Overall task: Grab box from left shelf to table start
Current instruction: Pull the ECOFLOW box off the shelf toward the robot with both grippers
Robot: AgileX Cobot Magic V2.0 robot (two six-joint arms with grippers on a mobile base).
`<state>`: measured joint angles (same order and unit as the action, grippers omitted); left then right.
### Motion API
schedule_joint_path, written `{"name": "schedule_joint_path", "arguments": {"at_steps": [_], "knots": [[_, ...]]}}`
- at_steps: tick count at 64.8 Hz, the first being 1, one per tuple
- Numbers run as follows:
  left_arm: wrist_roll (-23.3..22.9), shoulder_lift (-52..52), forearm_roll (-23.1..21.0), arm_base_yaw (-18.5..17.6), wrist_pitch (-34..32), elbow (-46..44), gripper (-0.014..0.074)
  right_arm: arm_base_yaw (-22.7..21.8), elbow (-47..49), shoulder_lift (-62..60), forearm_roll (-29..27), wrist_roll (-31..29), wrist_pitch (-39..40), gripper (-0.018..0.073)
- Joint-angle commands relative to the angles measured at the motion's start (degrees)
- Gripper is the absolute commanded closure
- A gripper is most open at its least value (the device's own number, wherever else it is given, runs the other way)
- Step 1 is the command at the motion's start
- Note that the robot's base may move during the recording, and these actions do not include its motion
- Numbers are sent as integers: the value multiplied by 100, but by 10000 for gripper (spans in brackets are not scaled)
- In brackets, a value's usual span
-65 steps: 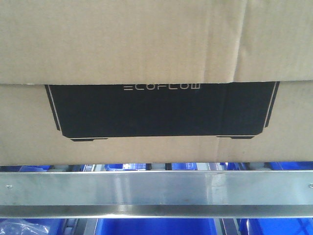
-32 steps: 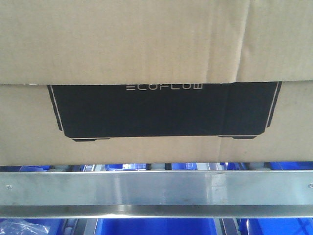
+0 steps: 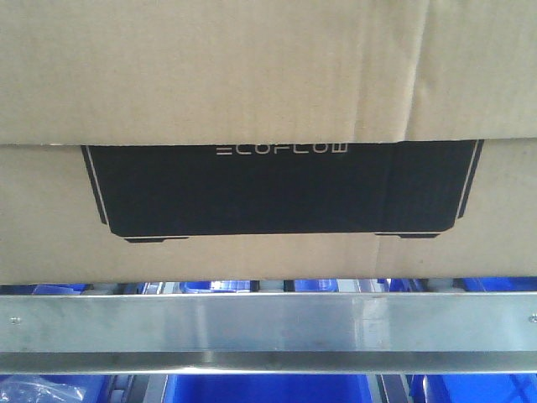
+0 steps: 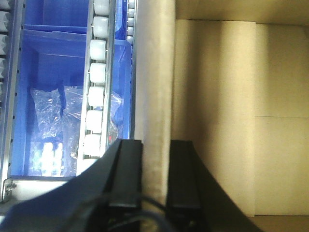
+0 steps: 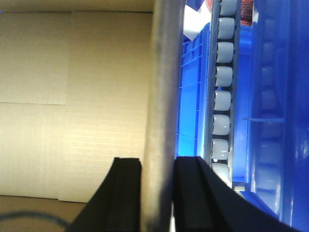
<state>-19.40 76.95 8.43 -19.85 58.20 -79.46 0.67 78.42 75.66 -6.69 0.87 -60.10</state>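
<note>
The box [image 3: 252, 75] sits on the left shelf, its brown face and black ECOFLOW panel [image 3: 277, 189] filling the front view just above the shelf's steel rail [image 3: 268, 323]. Each arm has one side wall of it. The left gripper [image 4: 155, 147] is clamped on the wall's top edge, one black finger inside the box and one outside. The right gripper [image 5: 158, 166] pinches the opposite wall the same way. The desk it is bound for is not in any view.

This looks like the start of the pull. Thin cardboard pinched at the rim will bend if one arm leads, so I'd want both arms to lift together, just enough for the bottom to clear the rail. Then they should draw straight back at the same pace, keeping the walls upright between the jaws.

What shows of the box's inside, on the inner side of each gripper, is bare cardboard with nothing lying in it. Just outside the left gripper runs a track of white rollers [image 4: 96, 96]. Beyond that is a blue bin [image 4: 53, 72] holding clear plastic bags [image 4: 48, 111] of small parts I can't make out. Outside the right gripper is another roller track [image 5: 222, 96] with a second bin [image 5: 193, 96] beside it, its contents hidden.
</note>
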Motion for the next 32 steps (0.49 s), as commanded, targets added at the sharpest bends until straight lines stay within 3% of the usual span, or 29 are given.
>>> {"name": "schedule_joint_path", "arguments": {"at_steps": [1,15,32], "knots": [[-66,-145,-23,-12,-304,-184,699,-35,201,-153,-87,-51,304,504],[-66,-145,-557,-12,-304,-184,699,-35,201,-153,-334,-51,197,504],[-76,-292,-569,-12,-443,-184,699,-35,201,-264,-345,-51,424,504]]}}
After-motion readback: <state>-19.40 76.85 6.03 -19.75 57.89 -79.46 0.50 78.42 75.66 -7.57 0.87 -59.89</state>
